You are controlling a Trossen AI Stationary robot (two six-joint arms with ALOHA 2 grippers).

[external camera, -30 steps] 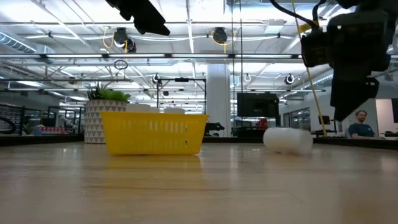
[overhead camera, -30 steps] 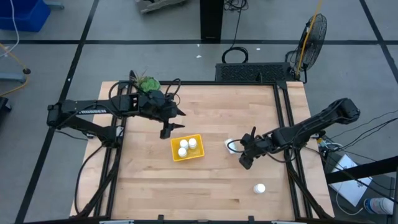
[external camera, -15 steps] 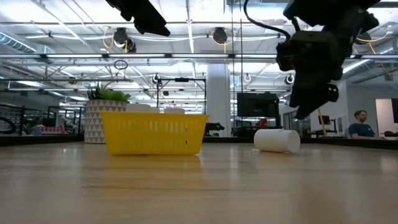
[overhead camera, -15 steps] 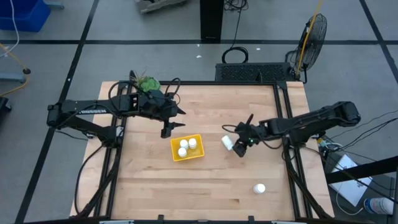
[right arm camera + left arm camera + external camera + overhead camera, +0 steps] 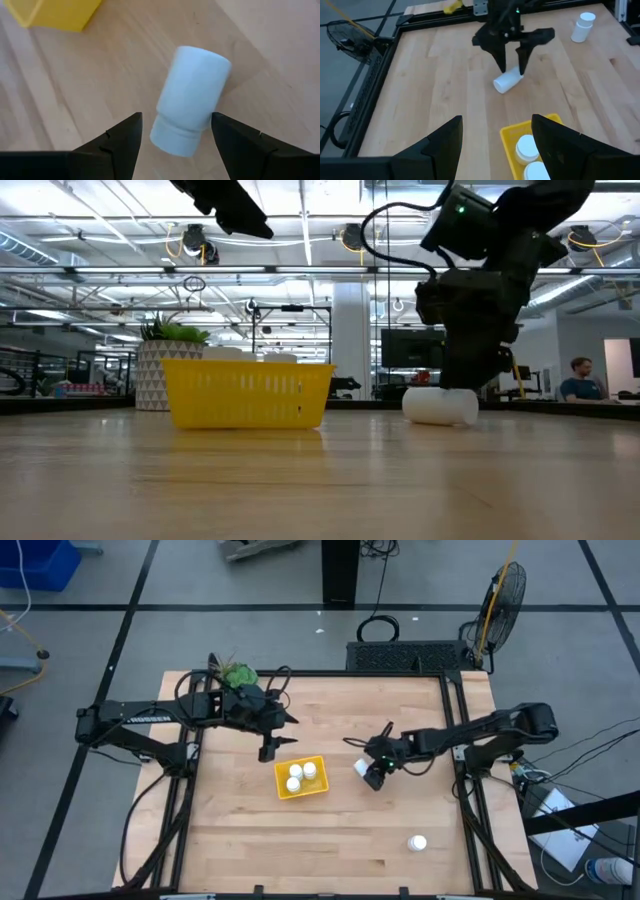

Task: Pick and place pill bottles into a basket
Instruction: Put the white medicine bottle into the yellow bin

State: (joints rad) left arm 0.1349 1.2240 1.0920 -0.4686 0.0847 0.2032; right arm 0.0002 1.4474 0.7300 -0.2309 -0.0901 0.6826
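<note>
One white pill bottle lies on its side on the wood table, right of the yellow basket. My right gripper is open and low over it, one finger on each side of the bottle. The basket holds three upright bottles. Another bottle stands on its base near the table's front right. My left gripper hangs open and empty above the table, just beyond the basket's far left corner. My right gripper slants down from the table's right, its fingers lying along the bottle. One fingertip stands close against the bottle's side, and I cannot tell whether it touches. The bottle rests on the table on its side.
A speckled white pot with a green plant stands at the table's far left corner, behind my left arm. Bare wood lies between the basket and the lying bottle and along the near edge. Black frame rails border the table.
My right gripper has swung toward the table's left and far edge and come down, ending astride the lying bottle with its fingers still apart. The lying bottle has shifted a little toward the basket.
</note>
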